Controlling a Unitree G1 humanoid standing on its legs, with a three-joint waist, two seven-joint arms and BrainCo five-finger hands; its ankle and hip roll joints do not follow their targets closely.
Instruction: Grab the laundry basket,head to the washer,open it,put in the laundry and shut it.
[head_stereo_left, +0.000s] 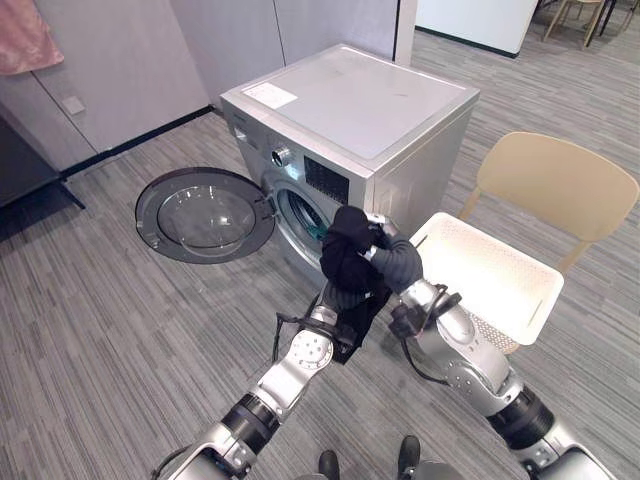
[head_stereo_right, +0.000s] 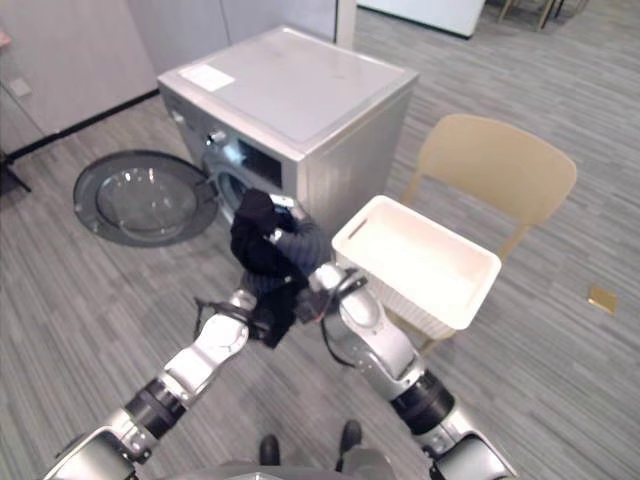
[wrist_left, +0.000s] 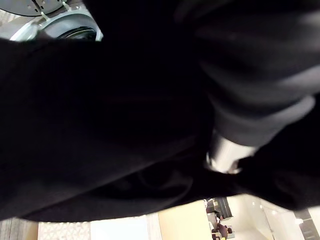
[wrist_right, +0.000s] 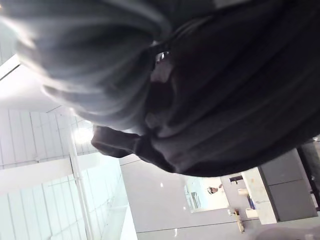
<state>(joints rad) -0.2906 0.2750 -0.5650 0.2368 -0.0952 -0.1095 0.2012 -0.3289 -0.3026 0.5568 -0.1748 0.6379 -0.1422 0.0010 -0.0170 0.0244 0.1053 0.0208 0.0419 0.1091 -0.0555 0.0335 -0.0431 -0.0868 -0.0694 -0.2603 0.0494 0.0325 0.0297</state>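
Observation:
The silver washer (head_stereo_left: 350, 100) stands ahead with its round door (head_stereo_left: 205, 213) swung wide to the left and the drum opening (head_stereo_left: 300, 215) exposed. A bundle of laundry hangs just in front of that opening: a black garment (head_stereo_left: 347, 250). My right hand (head_stereo_left: 378, 225) is wrapped in the bundle from the right, with silver fingers curled over its top. My left hand (head_stereo_left: 322, 316) reaches up under the black cloth, which hangs over it. The white laundry basket (head_stereo_right: 415, 260) rests on a beige chair (head_stereo_left: 560, 180) at the washer's right.
Grey cabinet fronts (head_stereo_left: 120, 60) run along the back wall, with a pink cloth (head_stereo_left: 25, 35) hanging at the upper left. A dark piece of furniture (head_stereo_left: 20, 170) stands at the far left. Striped grey carpet (head_stereo_left: 100, 320) lies in front of the washer.

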